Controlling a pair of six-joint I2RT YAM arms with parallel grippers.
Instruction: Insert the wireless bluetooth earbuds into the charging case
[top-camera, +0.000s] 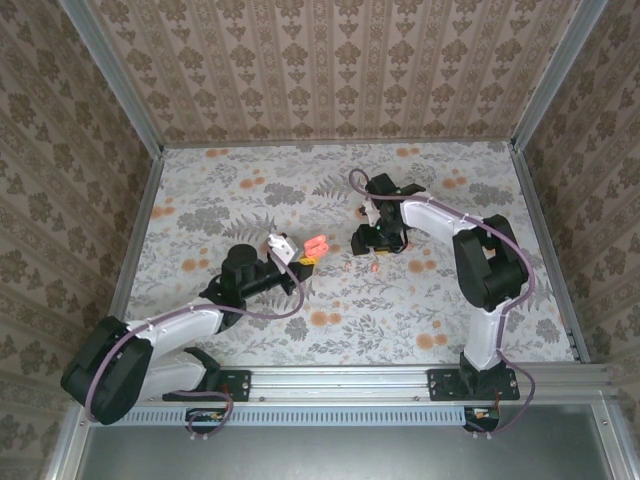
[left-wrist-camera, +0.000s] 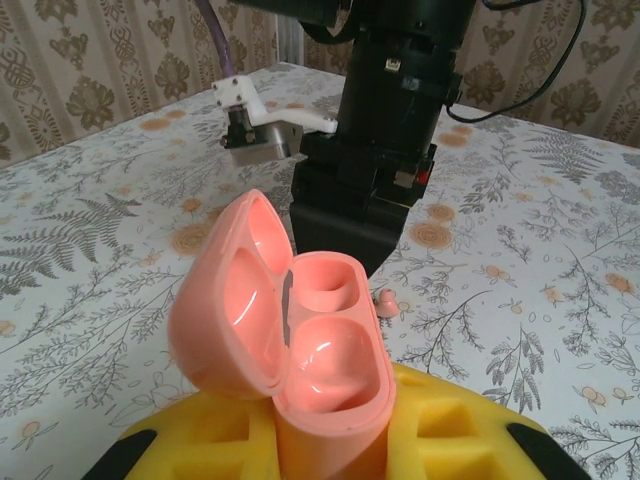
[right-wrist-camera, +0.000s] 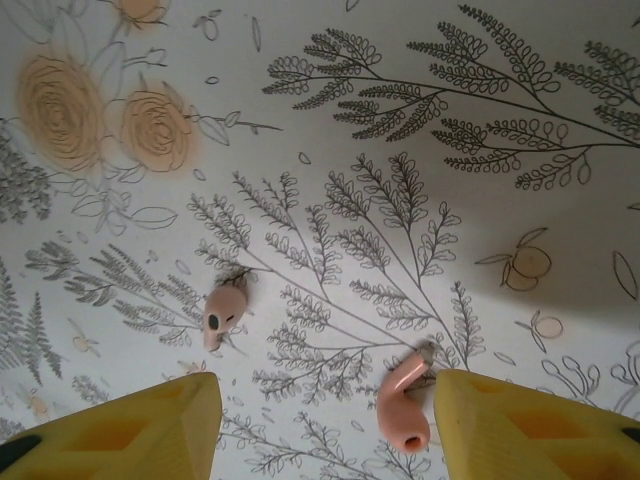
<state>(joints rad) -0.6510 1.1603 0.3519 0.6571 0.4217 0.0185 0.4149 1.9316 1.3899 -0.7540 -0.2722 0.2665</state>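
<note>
Right tool (right-wrist-camera: 325, 430) open around one tiny salmon-pink plastic earbud (right-wrist-camera: 404, 401), its twin (right-wrist-camera: 224, 312) just ahead.
Left tool (left-wrist-camera: 330, 435) grasps open pink plastic case (left-wrist-camera: 300, 320).

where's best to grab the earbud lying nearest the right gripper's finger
Probably across its thicker rounded end, coming straight down from above: the earbud lies flat on the table, thin stem pointing away, and the right gripper stands open astride it.

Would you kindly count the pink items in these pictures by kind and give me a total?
Earbuds: 2
Charging case: 1
Total: 3
</note>
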